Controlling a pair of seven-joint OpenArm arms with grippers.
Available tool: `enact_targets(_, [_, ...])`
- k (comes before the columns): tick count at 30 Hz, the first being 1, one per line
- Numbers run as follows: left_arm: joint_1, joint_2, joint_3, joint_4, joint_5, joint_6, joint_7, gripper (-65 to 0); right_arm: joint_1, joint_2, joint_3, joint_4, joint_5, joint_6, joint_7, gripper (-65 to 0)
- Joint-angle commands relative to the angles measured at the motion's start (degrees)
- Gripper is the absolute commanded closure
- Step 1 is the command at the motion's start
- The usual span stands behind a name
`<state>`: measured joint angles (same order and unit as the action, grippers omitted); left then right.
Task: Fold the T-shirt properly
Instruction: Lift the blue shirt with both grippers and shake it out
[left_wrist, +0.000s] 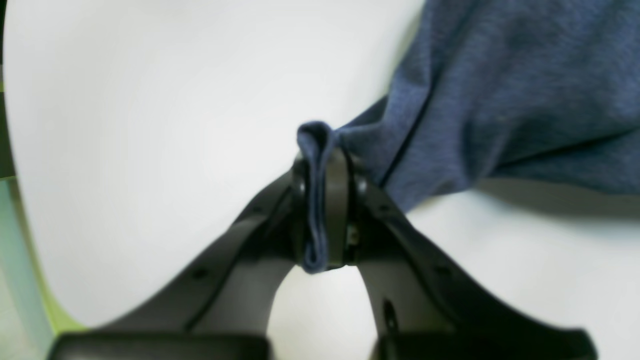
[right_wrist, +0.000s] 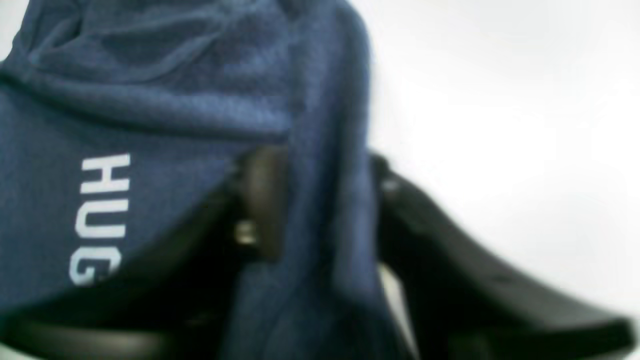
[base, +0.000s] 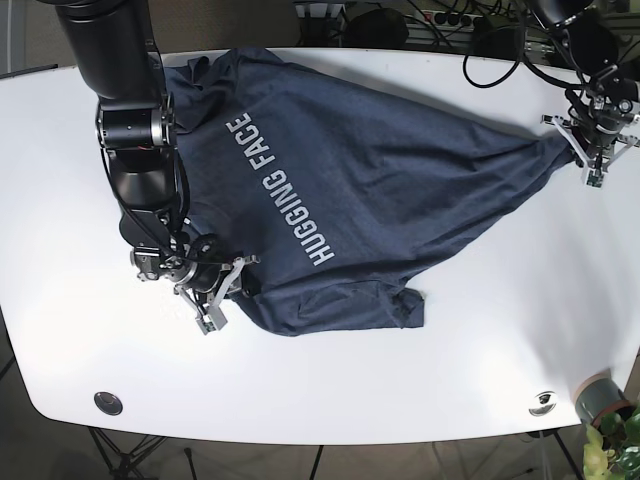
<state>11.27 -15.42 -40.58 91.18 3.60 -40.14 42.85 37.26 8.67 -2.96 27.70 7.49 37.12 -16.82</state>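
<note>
Spreading step in hand — dark blue cotton T-shirt (base: 350, 200) lies across the white surface (base: 400, 380), left claw (base: 592, 148) pinching its far-right corner, right claw (base: 215, 290) closing on its near-left edge; next, pull taut.

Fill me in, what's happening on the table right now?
Both arms are at the dark blue T-shirt, which lies spread and rumpled on the white table with its "HUGGING FACE" print facing up. The left gripper is shut on a bunched bit of fabric at one far edge, and the right gripper is closing on the fabric at the opposite side. No tidy fold shows yet; the shirt looks stretched between them.
</note>
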Motion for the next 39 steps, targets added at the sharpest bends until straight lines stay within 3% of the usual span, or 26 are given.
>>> enact_targets(1, [-0.7,-1.3,-0.5,1.2,-0.5,0.1,-0.7,0.0,1.0,0.4,0.0,0.4,-0.7,-0.51,-1.5,-3.6])
enact_targets(2, [-1.2,-1.3,-0.9,1.4,-0.6,0.1,-0.6,0.0,1.1,0.5,0.0,0.4,-0.7,-0.51,-1.6,-1.0])
enact_targets(6, [-4.9,-1.1,-2.7,2.1,-0.6,0.1,-0.3,0.0,0.9,1.0,0.7,4.5,-0.5,-0.51,-2.5,-1.9])
enact_targets(12, [-11.8,-1.0,-2.9,2.1,-0.6,0.1,3.3,0.0,-1.8,3.2,9.4,22.1,-0.8,-0.07,-16.6,-2.1])
enact_targets(17, [-19.8,-1.0,-2.2,2.1,-0.6,0.1,6.4,0.0,-1.1,4.7,10.0,30.0,-0.6,-0.07,-22.7,-2.1])
enact_targets(29, [-41.6,-1.2,12.0,1.4,0.1,0.1,8.5,0.0,13.3,7.5,10.0,36.3,-0.6,0.02,-33.0,-2.1])
enact_targets(32, [-48.0,-1.4,14.9,-1.6,0.1,0.1,8.5,0.0,17.8,9.0,9.9,36.3,-0.6,0.28,-33.7,-2.1])
enact_targets(35, [-56.1,-2.9,17.1,-6.6,0.1,0.1,8.5,0.0,23.6,9.0,9.4,36.3,-0.9,1.69,-34.5,-2.1])
enact_targets(39, [-66.5,-4.7,19.3,-14.1,-0.1,0.1,8.3,0.0,31.5,11.0,5.9,36.3,-0.6,2.04,-38.2,-2.1])
